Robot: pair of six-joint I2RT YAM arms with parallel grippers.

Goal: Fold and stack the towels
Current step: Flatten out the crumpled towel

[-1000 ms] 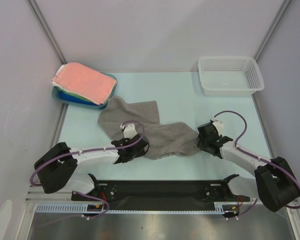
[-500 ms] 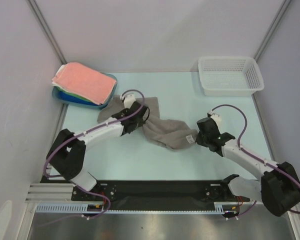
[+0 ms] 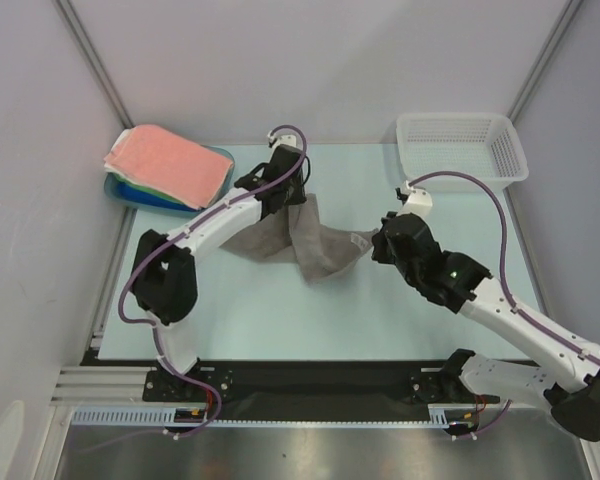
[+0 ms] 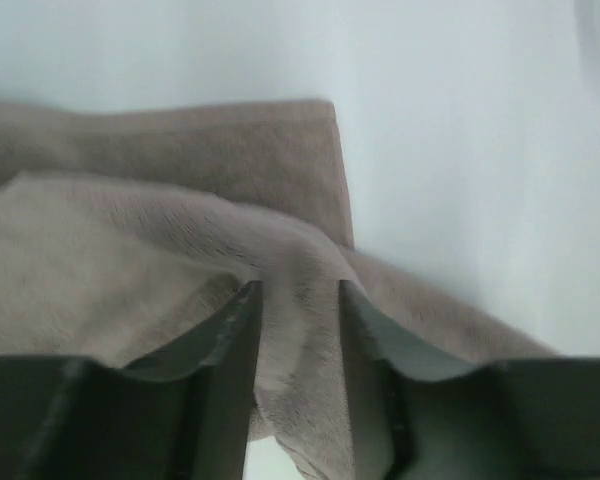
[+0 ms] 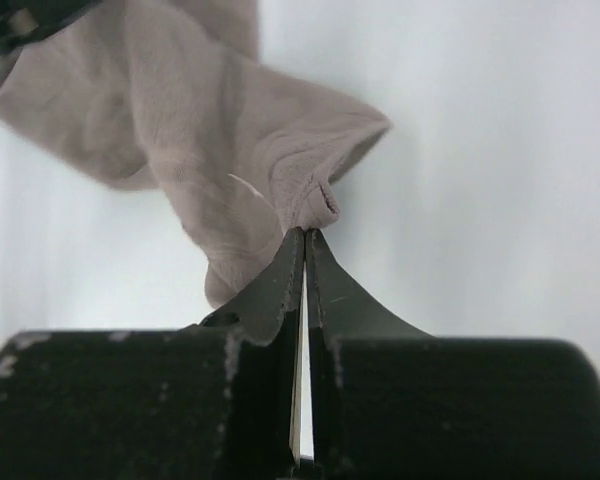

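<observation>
A grey towel lies crumpled and half doubled over mid-table, seen close in the left wrist view and the right wrist view. My left gripper is over its far edge. Its jaws stand apart, with a ridge of the cloth running loosely between them. My right gripper is shut on the towel's right corner and holds it lifted off the table. A stack of folded towels, salmon pink on top with green and blue edges below, rests at the far left.
The stack sits in a blue tray by the left wall. A white perforated basket stands at the far right. Grey walls close in both sides and the back.
My left gripper carried the towel's near edge to the far side, closed on the way, then parted its jaws. My right gripper shut on the right corner and drew it up and left.
</observation>
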